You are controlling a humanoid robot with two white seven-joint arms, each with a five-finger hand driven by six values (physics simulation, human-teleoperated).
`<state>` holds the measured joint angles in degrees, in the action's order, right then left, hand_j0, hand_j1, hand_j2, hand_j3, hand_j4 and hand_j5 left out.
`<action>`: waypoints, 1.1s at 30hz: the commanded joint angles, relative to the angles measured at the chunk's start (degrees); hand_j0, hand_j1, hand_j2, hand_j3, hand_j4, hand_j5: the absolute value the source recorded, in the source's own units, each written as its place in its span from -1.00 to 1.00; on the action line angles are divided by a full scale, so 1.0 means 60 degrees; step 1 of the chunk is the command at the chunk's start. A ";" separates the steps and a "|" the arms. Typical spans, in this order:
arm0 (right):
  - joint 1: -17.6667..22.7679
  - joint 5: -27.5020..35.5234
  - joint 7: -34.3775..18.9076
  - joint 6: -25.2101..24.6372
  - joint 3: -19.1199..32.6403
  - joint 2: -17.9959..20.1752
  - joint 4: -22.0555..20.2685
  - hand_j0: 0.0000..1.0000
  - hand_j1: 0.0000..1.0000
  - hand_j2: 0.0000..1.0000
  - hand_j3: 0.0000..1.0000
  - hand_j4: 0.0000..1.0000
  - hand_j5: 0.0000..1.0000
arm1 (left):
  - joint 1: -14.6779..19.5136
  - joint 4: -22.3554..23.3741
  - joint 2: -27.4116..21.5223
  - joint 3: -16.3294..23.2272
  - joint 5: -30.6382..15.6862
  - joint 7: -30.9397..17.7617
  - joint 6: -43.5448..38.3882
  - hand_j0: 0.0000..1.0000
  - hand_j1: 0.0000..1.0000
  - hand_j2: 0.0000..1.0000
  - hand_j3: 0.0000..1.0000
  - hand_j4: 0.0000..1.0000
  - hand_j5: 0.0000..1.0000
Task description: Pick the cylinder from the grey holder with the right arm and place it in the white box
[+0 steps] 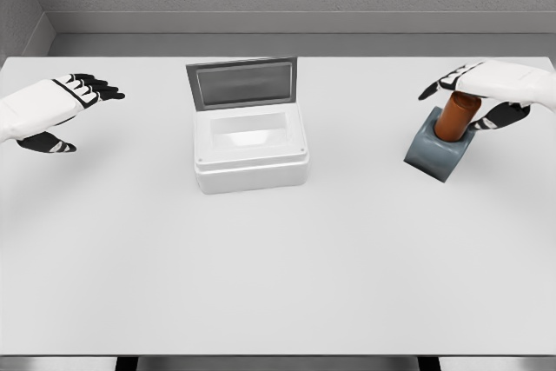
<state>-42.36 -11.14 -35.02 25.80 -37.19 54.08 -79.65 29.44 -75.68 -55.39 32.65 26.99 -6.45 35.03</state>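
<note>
A brown cylinder [453,117] stands tilted in the grey holder [437,152] at the right of the table. My right hand [473,97] hovers over the cylinder's top, fingers spread around it without closing on it. The white box [249,147] sits at the table's middle with its grey lid [242,82] standing up at the back, and its inside shows nothing. My left hand [74,106] floats at the far left, fingers relaxed and holding nothing.
The white table [278,275] spreads wide in front of the box. A grey wall runs along the back edge. The holder stands well to the right of the box.
</note>
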 commanded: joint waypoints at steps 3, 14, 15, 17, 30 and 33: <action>0.0000 0.0040 0.0004 -0.0009 0.0002 0.0024 -0.0027 0.23 0.23 0.23 0.23 0.23 0.23 | 0.0000 0.0001 -0.0012 -0.0008 -0.0060 0.0005 -0.0006 1.00 1.00 1.00 1.00 1.00 1.00; -0.0015 0.0040 0.0004 0.0006 0.0002 0.0024 -0.0056 -0.03 -0.03 -0.03 -0.03 -0.03 -0.03 | 0.0000 0.0001 0.0003 0.0007 -0.0060 0.0005 -0.0006 1.00 1.00 1.00 1.00 1.00 1.00; -0.0015 0.0055 0.0004 0.0021 0.0002 0.0010 -0.0070 -0.03 -0.03 -0.03 -0.03 -0.03 -0.03 | 0.0000 0.0001 0.0003 -0.0008 -0.0060 0.0005 -0.0006 1.00 1.00 1.00 1.00 1.00 1.00; -0.0015 0.0055 0.0004 0.0021 0.0060 0.0010 -0.0085 -0.04 -0.04 -0.04 -0.04 -0.04 -0.04 | 0.0000 0.0001 0.0003 -0.0008 -0.0060 0.0005 -0.0006 1.00 1.00 1.00 1.00 1.00 1.00; -0.0190 0.0128 0.0004 0.0036 0.0251 0.0010 -0.0246 -0.10 -0.10 -0.10 -0.10 -0.10 -0.10 | 0.0000 -0.0014 0.0003 0.0007 -0.0045 0.0005 -0.0006 1.00 1.00 1.00 1.00 1.00 1.00; -0.0308 0.0128 0.0004 0.0006 0.0266 -0.0005 -0.0480 -0.10 -0.10 -0.10 -0.10 -0.10 -0.10 | 0.0000 -0.0014 0.0003 0.0007 -0.0045 0.0005 -0.0006 1.00 1.00 1.00 1.00 1.00 1.00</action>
<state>-44.21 -10.70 -35.04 26.09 -35.73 54.04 -81.69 29.44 -75.74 -55.30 32.71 27.06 -6.45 35.03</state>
